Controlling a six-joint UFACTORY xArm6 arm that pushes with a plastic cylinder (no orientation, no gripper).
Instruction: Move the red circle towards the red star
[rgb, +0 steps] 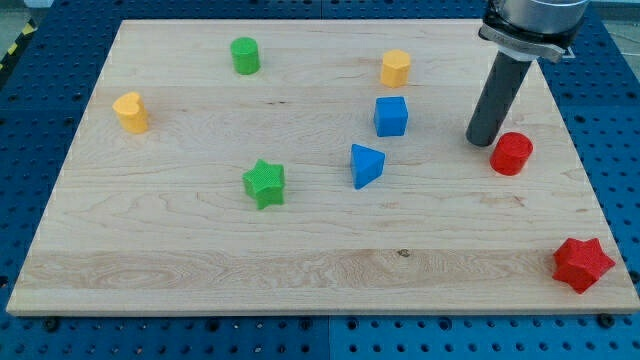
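My tip (480, 140) touching red circle (511, 153), on circle's upper left. No fingers, just rod. Red star (582, 264) well below-right of circle. Step: start push. Next: shove down-right.

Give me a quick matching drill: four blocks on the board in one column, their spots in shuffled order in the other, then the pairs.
Blocks:
1. red circle
2. red star
3. green cylinder
4. yellow heart

Places:
A. the view's bottom right corner
B. near the view's left edge
C. just right of my tip
D. near the view's top, left of centre

Pairs: 1-C, 2-A, 3-D, 4-B
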